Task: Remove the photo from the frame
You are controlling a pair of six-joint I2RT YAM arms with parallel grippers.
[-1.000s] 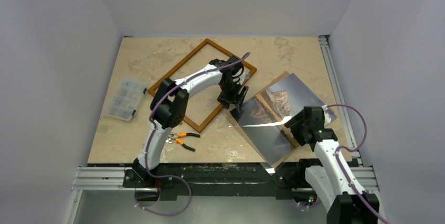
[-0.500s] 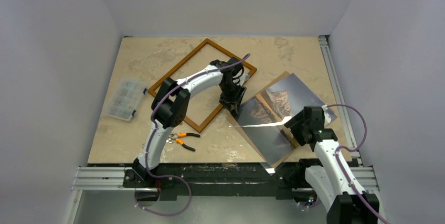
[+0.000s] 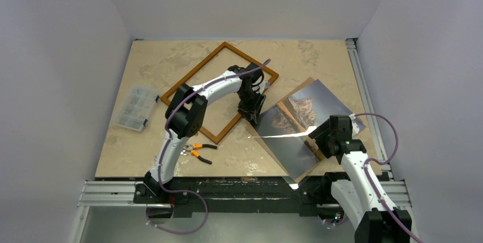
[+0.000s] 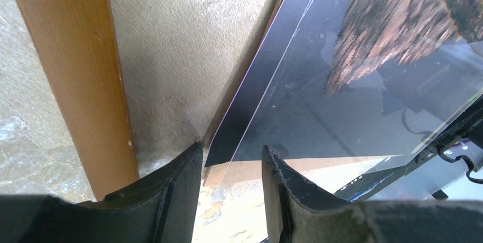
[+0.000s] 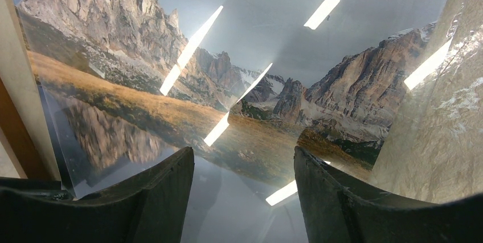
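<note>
The orange-brown frame [image 3: 193, 70] lies empty on the table, and one length of its moulding [image 4: 80, 72] shows in the left wrist view. To its right lies the photo [image 3: 319, 98], mountain side up on its brown board. A clear glossy sheet [image 3: 285, 149] rests over it, slightly askew. My left gripper [image 3: 253, 115] is down at the near-left corner of the photo and sheet. Its fingers [image 4: 230, 151] stand narrowly apart, with the sheet's corner [image 4: 319, 112] between them. My right gripper [image 3: 319, 140] is open over the photo's near part [image 5: 114, 15], nothing between its fingers [image 5: 244, 155].
A clear plastic parts box [image 3: 134, 106] sits at the table's left edge. Orange-handled pliers [image 3: 199, 151] lie near the front, below the frame. A metal rail [image 3: 359, 78] runs along the right edge, and grey walls close in three sides.
My left gripper's jaws have narrowed and it has shifted slightly toward the corner of the photo. The right arm, frame and photo have not moved.
</note>
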